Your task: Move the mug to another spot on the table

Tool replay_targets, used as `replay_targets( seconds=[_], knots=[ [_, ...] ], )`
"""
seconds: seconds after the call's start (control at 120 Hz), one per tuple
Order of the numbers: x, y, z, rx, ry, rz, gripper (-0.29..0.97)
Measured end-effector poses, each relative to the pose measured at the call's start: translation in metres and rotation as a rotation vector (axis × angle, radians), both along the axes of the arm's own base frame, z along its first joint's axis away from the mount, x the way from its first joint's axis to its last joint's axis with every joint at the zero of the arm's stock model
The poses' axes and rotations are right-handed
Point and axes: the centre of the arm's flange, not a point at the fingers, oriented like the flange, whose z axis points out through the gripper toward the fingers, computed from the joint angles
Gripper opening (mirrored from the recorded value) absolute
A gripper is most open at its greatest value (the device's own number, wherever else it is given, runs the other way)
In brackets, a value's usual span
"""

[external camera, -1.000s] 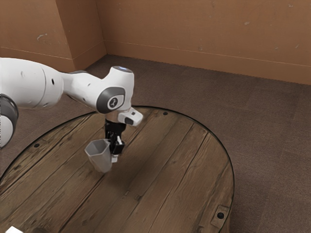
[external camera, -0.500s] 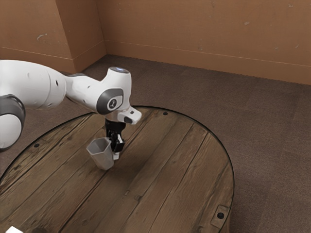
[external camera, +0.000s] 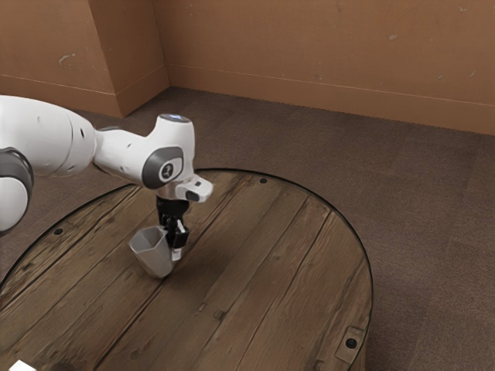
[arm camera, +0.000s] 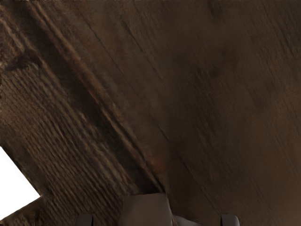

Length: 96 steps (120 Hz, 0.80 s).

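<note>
Toward the exterior view's left side of the round wooden surface (external camera: 294, 278), the pincer (external camera: 172, 233) is clenched on the mug (external camera: 151, 253). It grips the wall facing the exterior view's right, seemingly with one finger inside the rim and one outside. Compared with half a second ago, the arm (external camera: 116, 151) and mug together sit further to the exterior view's left and a little lower, so the carry is under way and the grip seems to hold. The mug leans slightly; whether its base clears the wood I cannot tell.

Under the hand, in the wrist view, the mug (arm camera: 146, 211) is a grey blur at the pincer, with the surface's (arm camera: 211, 94) dark planks beyond it. Setting the mug down and letting go remain, I judge.
</note>
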Motion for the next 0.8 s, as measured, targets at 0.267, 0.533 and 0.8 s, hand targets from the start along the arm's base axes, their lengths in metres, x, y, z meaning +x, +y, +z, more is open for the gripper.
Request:
replay_targets(
  seconds=[0.267, 0.533, 0.8],
  knots=[
    [0.001, -0.002, -0.004, -0.039, -0.025, 0.020, 0.44],
    [0.013, 0.000, 0.000, -0.045, -0.109, 0.009, 0.61],
    [0.035, 0.013, 0.054, -0.032, -0.269, -0.010, 0.66]
  ],
)
